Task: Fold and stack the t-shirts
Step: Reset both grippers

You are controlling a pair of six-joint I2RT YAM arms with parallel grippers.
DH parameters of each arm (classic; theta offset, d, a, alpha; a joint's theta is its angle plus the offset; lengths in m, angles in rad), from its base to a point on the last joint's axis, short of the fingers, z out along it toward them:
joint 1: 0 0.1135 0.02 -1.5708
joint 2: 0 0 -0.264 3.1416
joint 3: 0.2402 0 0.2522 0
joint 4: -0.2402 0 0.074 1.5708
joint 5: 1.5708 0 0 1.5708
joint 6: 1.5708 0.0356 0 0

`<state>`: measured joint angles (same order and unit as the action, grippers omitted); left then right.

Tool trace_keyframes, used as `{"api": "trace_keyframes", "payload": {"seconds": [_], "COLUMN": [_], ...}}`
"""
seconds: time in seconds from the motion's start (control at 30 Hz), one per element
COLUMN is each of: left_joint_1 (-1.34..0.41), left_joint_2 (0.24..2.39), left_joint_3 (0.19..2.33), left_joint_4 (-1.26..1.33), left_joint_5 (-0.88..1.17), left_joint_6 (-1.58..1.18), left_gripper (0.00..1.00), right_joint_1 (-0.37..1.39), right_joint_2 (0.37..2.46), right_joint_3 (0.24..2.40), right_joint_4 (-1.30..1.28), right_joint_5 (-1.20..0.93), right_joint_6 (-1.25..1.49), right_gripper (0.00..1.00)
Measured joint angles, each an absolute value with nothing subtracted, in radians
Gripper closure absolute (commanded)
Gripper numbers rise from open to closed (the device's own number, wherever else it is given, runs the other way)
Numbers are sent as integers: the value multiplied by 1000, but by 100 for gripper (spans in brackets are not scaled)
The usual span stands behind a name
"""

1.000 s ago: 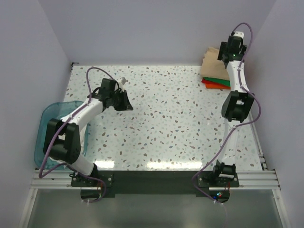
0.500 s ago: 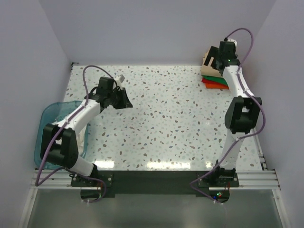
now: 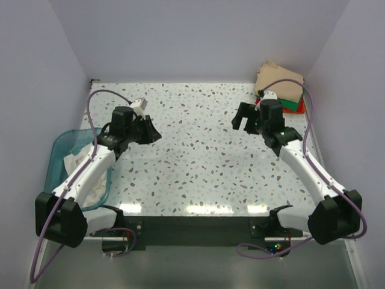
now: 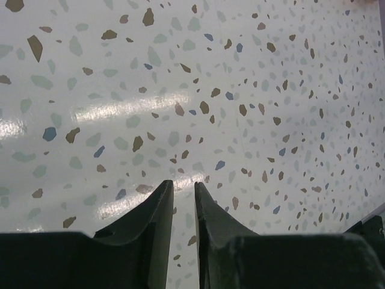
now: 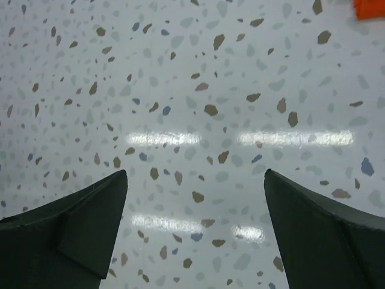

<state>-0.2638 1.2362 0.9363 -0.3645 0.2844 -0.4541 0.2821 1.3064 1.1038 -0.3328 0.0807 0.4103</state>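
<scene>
Our right gripper (image 3: 245, 120) was spread and empty, the tan t-shirt (image 3: 280, 78) stacked just behind it, and we judged our nearly pressed-together left gripper (image 3: 155, 136) should open before reaching back for the white t-shirt (image 3: 75, 162).

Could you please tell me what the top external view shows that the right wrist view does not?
Only the top external view shows both arms, the left pincer, the teal basket holding a white shirt, and the t-shirt stack in the far right corner, tan on top. Only the right wrist view shows, close up, the open right pincer with nothing between its fingers. Both show the speckled table and a bit of the orange-red shirt.
</scene>
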Motion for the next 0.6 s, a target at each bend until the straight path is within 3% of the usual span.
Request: {"api": "trace_keyframes", "payload": {"seconds": [0.27, 0.6], "left_joint_1": [-264, -264], "left_joint_2": [1126, 1077], "left_joint_3": [838, 786], "left_joint_4": [-348, -333], "left_joint_5": [258, 238], "left_joint_6": [-461, -461], "left_gripper": [74, 74], "right_joint_1": [294, 294], "right_joint_2": [1014, 957], "right_joint_3": [855, 799], "right_joint_4": [-381, -442], "right_joint_5": [11, -17], "right_joint_6": [433, 422], "right_gripper": [1, 1]}}
